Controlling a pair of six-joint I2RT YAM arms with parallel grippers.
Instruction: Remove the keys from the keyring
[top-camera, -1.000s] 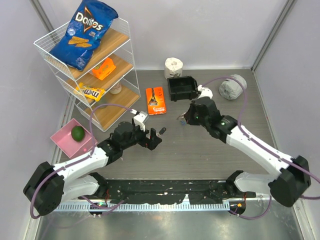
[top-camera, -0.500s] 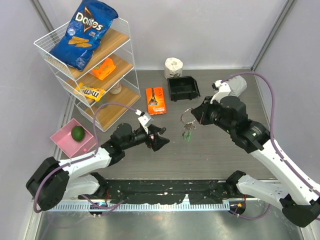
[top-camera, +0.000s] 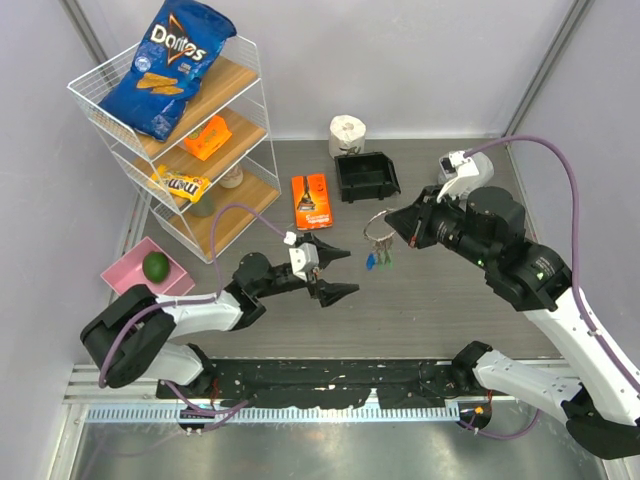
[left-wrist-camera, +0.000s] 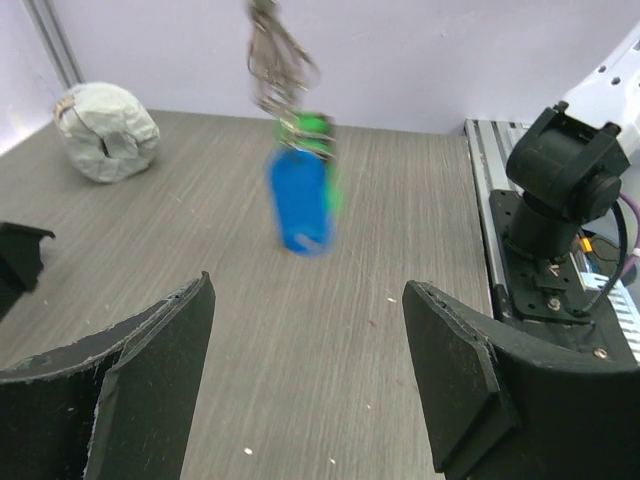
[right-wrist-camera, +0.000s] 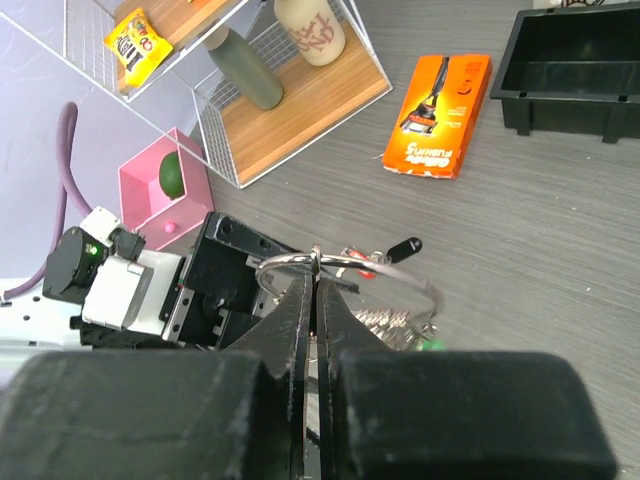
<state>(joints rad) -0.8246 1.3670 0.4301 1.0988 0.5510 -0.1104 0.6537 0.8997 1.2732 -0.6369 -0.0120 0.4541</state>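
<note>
My right gripper (top-camera: 398, 226) is shut on the thin silver keyring (top-camera: 377, 226) and holds it above the table; in the right wrist view the ring (right-wrist-camera: 345, 263) arcs across my pinched fingertips (right-wrist-camera: 316, 290). The keys (top-camera: 377, 256) hang below it, with blue and green tags. In the left wrist view the keys (left-wrist-camera: 300, 195) dangle blurred ahead, blue tag foremost. My left gripper (top-camera: 337, 270) is open and empty, just left of the hanging keys, with wide-apart fingers (left-wrist-camera: 170, 340).
An orange packet (top-camera: 312, 201) and a black bin (top-camera: 366, 176) lie behind the keys. A wire shelf (top-camera: 190, 130) with snacks stands back left, a pink tray (top-camera: 130, 285) with a lime beside it. A grey wrapped ball (top-camera: 465, 172) sits back right.
My right gripper has lifted the keyring off the table and drawn it up and right. My left gripper has swung up and right toward the hanging keys and closed slightly.
</note>
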